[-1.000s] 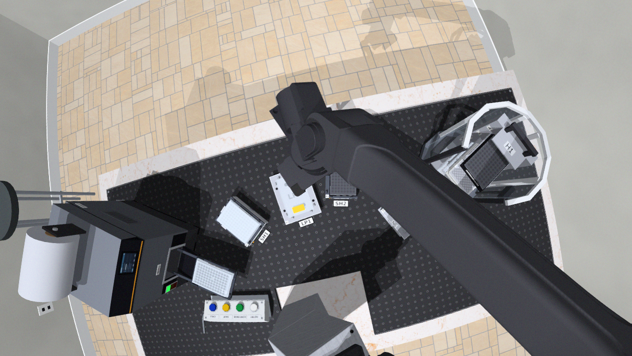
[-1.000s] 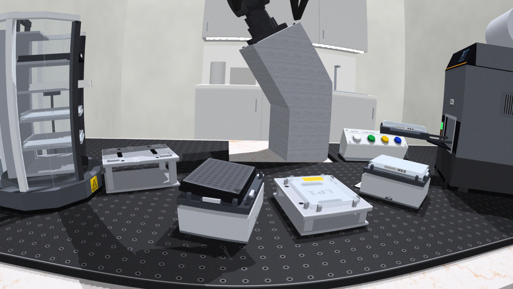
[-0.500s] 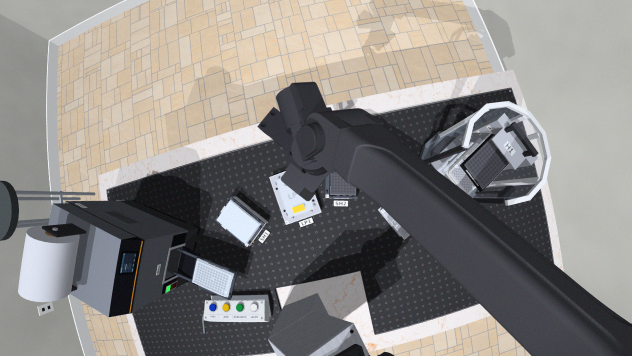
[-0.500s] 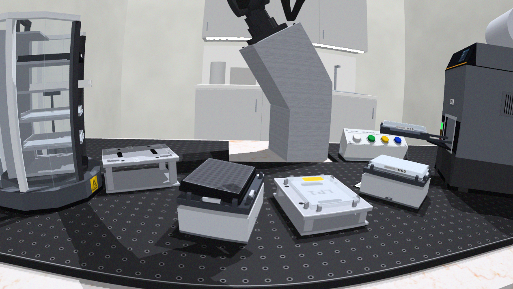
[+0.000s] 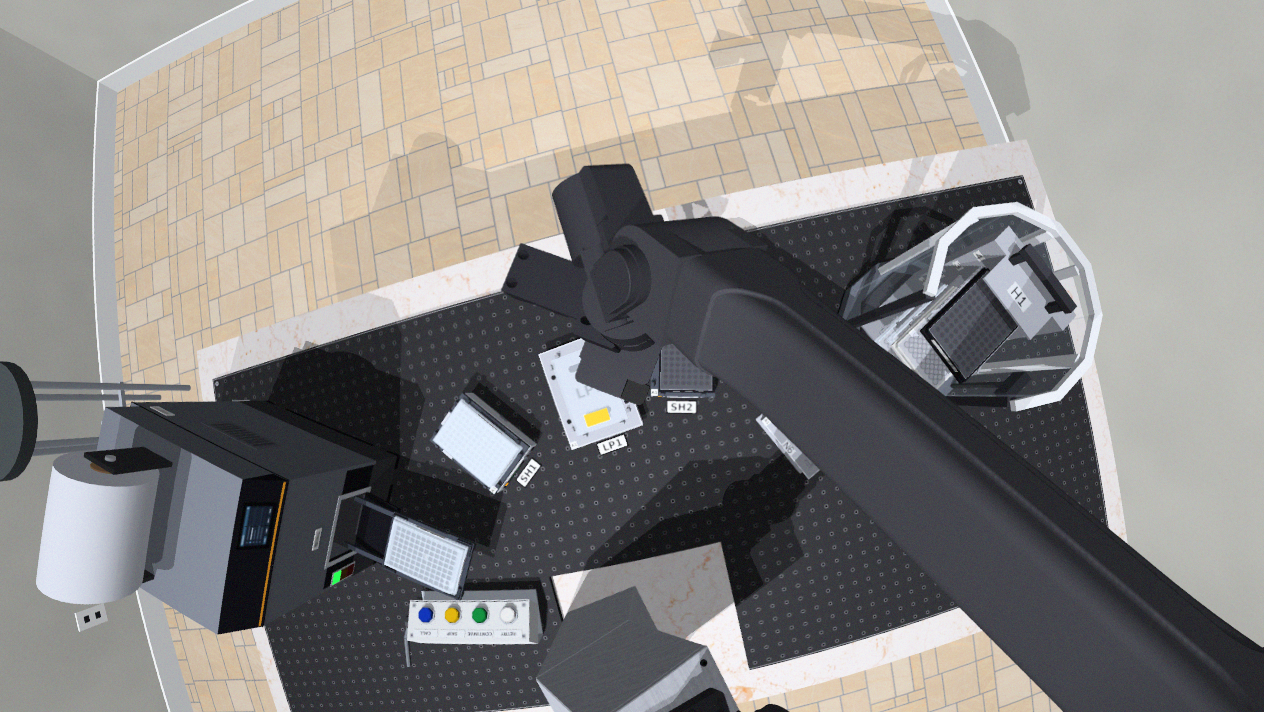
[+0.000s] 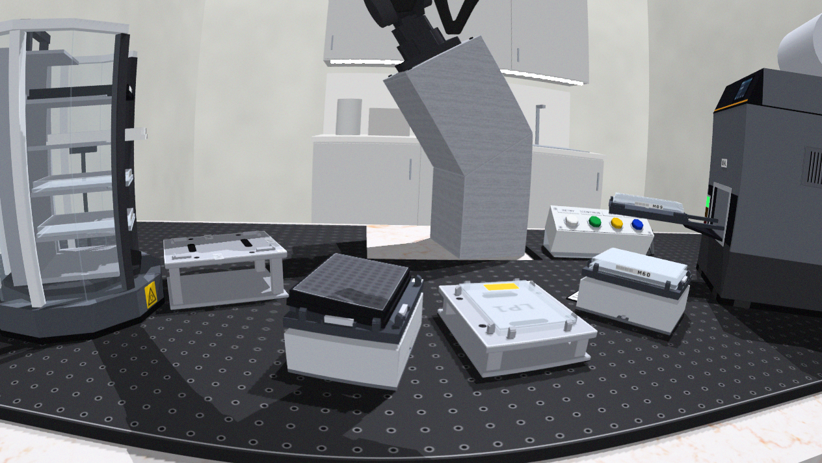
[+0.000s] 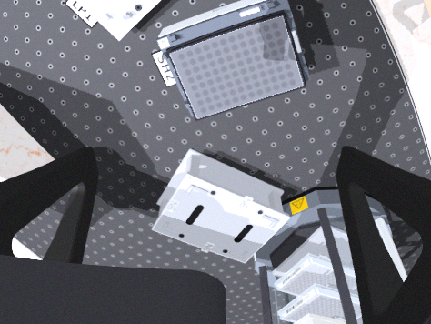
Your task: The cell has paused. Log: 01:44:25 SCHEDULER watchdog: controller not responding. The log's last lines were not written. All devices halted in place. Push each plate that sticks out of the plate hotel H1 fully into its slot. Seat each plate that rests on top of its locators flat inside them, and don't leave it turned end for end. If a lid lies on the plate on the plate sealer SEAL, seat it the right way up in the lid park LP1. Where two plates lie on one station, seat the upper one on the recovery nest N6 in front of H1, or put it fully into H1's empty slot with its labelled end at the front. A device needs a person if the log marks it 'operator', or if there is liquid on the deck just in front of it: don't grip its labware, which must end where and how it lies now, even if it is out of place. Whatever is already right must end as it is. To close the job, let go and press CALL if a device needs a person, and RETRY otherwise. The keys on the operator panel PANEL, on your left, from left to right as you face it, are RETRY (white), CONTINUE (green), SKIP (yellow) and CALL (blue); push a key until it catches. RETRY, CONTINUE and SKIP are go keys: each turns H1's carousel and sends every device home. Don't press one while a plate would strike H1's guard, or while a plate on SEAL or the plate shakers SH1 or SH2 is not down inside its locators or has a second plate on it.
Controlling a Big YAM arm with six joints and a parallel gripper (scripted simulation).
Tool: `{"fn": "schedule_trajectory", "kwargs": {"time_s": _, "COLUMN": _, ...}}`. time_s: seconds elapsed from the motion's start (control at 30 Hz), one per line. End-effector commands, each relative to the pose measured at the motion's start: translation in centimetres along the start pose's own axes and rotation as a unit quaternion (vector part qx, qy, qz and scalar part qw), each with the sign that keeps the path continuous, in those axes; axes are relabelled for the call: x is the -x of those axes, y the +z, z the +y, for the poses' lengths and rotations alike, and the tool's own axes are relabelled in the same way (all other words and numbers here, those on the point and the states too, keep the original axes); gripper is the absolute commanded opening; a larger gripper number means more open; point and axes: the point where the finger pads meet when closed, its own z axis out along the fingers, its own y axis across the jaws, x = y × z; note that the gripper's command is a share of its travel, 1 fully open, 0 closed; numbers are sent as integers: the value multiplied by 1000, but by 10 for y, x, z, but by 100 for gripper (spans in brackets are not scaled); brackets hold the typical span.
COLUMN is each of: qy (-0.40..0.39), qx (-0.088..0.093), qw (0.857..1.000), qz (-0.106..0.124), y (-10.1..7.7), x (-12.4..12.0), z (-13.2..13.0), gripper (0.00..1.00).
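Gripper (image 7: 218,201) hangs jaws spread, empty, above SH2 (image 6: 350,344); its dark plate (image 6: 350,284) rides tilted on the locators, so a careless pinch risks skewing it further.

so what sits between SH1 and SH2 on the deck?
The lid park LP1, nothing in it. The exterior view shows it between SH2 with its dark plate and SH1.

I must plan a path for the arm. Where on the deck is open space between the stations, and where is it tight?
Open: the front strip of deck before SH2 and LP1; also between N6 and SH2. Tight: between SH1, the panel and the sealer.
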Motion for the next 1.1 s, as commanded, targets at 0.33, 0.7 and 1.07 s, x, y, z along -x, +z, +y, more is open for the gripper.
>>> {"fn": "schedule_trajectory", "kwargs": {"time_s": 0.33, "qy": -157, "qx": -16, "qw": 987, "qz": -10, "y": -14, "x": 10, "z": -13, "gripper": 100}}
{"fn": "schedule_trajectory", "kwargs": {"time_s": 0.7, "qy": -169, "qx": -11, "qw": 986, "qz": -6, "y": -8, "x": 5, "z": -10, "gripper": 100}}
{"fn": "schedule_trajectory", "kwargs": {"time_s": 1.07, "qy": -175, "qx": 4, "qw": 985, "qz": 1, "y": 23, "x": -1, "z": 0, "gripper": 100}}
